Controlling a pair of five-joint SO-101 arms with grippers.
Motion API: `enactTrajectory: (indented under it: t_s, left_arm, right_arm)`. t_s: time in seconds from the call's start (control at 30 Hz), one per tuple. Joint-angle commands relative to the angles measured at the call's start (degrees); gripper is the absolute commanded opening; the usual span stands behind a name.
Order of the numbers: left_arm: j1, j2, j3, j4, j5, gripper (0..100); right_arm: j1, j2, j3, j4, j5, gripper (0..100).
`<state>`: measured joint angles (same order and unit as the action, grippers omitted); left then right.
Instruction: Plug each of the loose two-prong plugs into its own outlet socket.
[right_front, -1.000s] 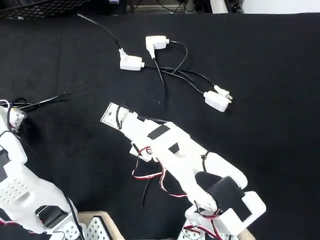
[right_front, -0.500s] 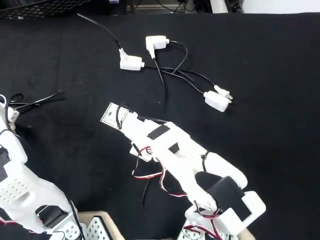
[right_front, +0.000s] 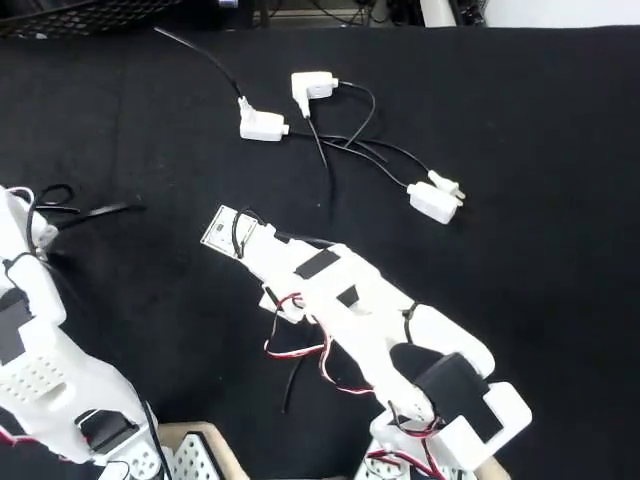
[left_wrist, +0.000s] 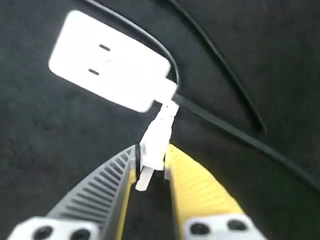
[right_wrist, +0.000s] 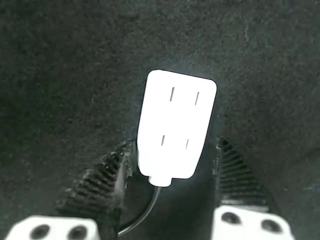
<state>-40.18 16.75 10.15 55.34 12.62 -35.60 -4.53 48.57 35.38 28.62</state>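
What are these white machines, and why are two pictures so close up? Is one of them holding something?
These are two robot arms side by side at a black table. One picture comes from a camera up high, looking down. There the left arm is at the picture's left side and the right arm is in the middle. The other two pictures come from small cameras on the arms' wrists, so everything looks very close. Each arm ends in a two-fingered pincher called an end effector. The left end effector is squeezing a small white plug, next to a white socket. The right end effector is open, with a socket block between its fingers. Farther back lies another loose plug, like this one.
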Motion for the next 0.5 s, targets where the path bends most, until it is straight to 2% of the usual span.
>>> enactTrajectory:
  t_s: [0.0,0.17,0.23,0.47]
  left_arm:
    - [1.80,-1.05,-1.98,9.41,-3.96,3]
    - [-0.92,-3.78,-5.85,18.29,-4.92,3]
    - [-1.01,-6.77,-5.41,21.19,-8.09,3]
    - [-3.91,-22.07,5.85,26.55,-12.92,3]
  right_arm:
    - [-0.26,-2.77,-0.22,-0.70,0.35,24.4]
    - [-0.26,-2.77,-0.22,-0.70,0.35,24.4]
    - [-0.26,-2.77,-0.22,-0.70,0.35,24.4]
    - [-0.26,-2.77,-0.22,-0.70,0.35,24.4]
